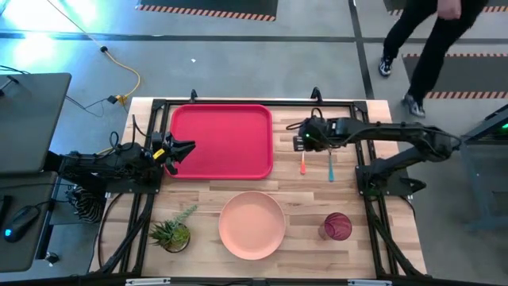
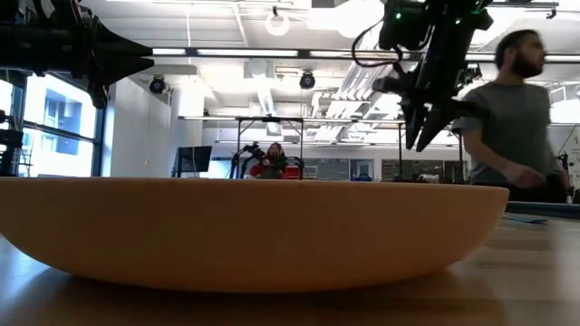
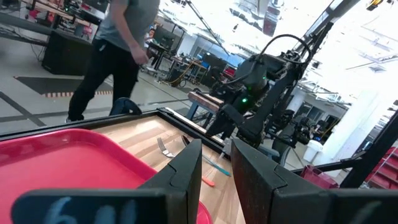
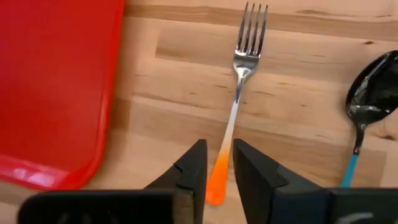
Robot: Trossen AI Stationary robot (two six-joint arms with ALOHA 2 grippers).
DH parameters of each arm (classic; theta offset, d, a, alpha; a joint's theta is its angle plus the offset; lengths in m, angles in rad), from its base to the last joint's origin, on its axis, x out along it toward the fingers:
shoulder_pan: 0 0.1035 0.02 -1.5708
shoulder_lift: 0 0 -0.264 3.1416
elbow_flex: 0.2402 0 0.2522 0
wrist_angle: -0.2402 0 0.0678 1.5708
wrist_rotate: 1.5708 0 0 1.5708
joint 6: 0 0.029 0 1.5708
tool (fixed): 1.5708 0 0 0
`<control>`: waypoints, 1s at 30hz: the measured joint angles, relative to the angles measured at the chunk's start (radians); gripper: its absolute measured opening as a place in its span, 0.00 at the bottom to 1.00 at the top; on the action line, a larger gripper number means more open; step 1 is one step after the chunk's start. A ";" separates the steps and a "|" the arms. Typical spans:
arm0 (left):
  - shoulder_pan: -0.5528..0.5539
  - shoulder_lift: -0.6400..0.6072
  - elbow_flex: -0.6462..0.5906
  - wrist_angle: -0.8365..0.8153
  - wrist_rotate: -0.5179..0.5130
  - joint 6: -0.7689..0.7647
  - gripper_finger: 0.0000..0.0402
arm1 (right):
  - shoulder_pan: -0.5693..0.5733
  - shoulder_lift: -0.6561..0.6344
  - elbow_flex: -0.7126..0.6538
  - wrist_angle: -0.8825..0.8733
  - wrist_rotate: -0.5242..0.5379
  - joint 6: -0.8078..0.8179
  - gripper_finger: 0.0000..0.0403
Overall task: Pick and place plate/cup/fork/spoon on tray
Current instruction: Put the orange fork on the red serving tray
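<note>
The red tray lies at the table's far left-centre. The fork and the blue-handled spoon lie side by side on the wood to the tray's right. The pink plate and the dark-red cup stand near the front edge. My right gripper hovers above the fork, narrowly open, with a finger on either side of the orange handle and clear of it. The low view shows my right gripper well above the table. My left gripper is open over the tray's left edge.
A small potted plant stands at the front left. A person walks beyond the table's far right corner. The plate fills the low view. Bare wood lies between the tray and the plate.
</note>
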 joint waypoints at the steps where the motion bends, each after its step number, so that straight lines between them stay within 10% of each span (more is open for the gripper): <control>1: 0.000 0.000 0.000 0.000 0.000 0.000 0.19 | -0.007 0.012 0.000 0.005 0.000 0.000 0.21; 30: 0.000 0.000 0.000 -0.030 0.000 0.000 0.19 | -0.130 0.338 0.000 0.138 -0.061 -0.098 0.26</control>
